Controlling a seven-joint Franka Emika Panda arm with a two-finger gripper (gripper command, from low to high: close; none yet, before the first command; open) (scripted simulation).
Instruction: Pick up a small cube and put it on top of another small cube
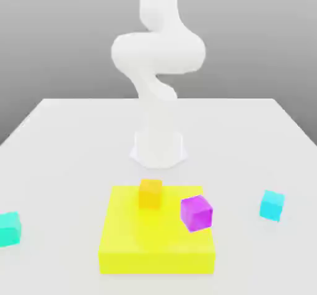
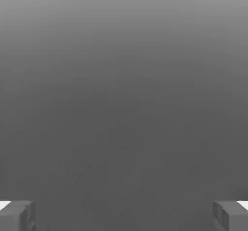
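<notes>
The small turquoise cube (image 1: pixel 8 228) with a green tint rests on the white table at the exterior view's far left edge, partly cut off. On the exterior view's right stands the bluer sky-cyan cube (image 1: pixel 272 205), alone on the table. The white arm (image 1: pixel 158 59) rises from its base at the table's middle and leaves the picture at the top. In the hand view my gripper (image 2: pixel 124 215) is open, its two grey fingertips (image 2: pixel 17 215) far apart with nothing between them, facing a plain grey background.
A flat yellow slab (image 1: pixel 157 247) lies near the front of the table. An orange cube (image 1: pixel 150 193) sits on its far edge and a magenta cube (image 1: pixel 196 213) on its right side. The arm's base (image 1: pixel 158 148) stands behind the slab.
</notes>
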